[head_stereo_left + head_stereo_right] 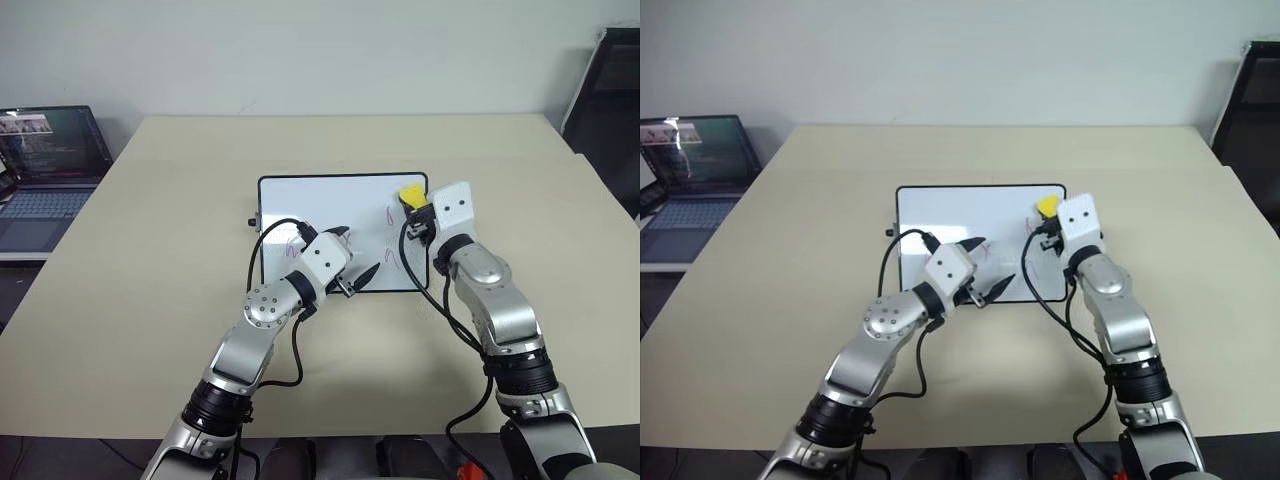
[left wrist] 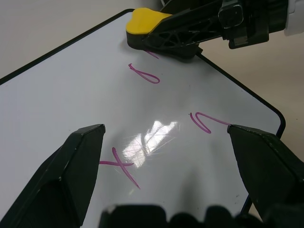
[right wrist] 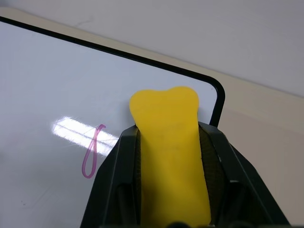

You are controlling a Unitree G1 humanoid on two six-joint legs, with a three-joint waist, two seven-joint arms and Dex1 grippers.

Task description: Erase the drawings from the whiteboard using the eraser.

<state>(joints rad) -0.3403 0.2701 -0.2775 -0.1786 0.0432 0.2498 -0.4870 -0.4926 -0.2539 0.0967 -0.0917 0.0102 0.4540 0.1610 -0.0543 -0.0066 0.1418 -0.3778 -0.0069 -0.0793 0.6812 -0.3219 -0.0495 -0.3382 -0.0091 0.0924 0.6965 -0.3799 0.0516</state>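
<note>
L claw open over whiteboard, R claw clamps eraser; beige table.

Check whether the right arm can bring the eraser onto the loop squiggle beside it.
Probably yes: the right gripper holds the eraser near the loop squiggle, with bare whiteboard between.

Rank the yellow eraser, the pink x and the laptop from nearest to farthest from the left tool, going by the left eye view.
1. The pink x, on the whiteboard, just beside the left tool.
2. The eraser, near the board's far right corner, in the right tool.
3. The laptop, off the table's left edge.
</note>
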